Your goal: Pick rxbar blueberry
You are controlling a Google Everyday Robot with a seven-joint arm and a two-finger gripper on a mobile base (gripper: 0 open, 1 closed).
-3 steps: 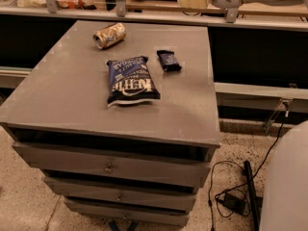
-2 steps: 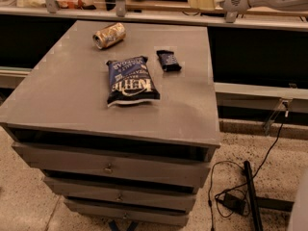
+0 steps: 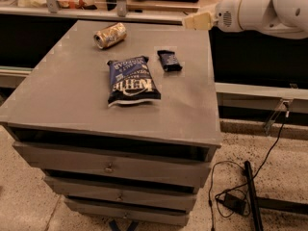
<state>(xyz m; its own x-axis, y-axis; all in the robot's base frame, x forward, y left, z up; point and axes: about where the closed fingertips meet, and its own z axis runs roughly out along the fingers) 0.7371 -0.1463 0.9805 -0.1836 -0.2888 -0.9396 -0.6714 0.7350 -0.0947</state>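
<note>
The rxbar blueberry (image 3: 169, 60) is a small flat dark navy bar lying on the grey cabinet top (image 3: 72, 85), towards its back right. My gripper (image 3: 197, 20), cream-tipped on a white arm (image 3: 260, 8), reaches in from the upper right. It hangs over the cabinet's back right corner, above and a little right of the bar, not touching it.
A large dark-blue chip bag (image 3: 132, 80) lies just left of the bar. A crushed gold can (image 3: 109, 35) lies at the back. The cabinet has drawers (image 3: 110, 166) below. A cable and adapter (image 3: 233, 202) lie on the floor at right. A counter runs behind.
The arm has come lower, bringing the gripper down towards the cabinet's back right corner. The white body at the lower right has left the view. The objects have not moved.
</note>
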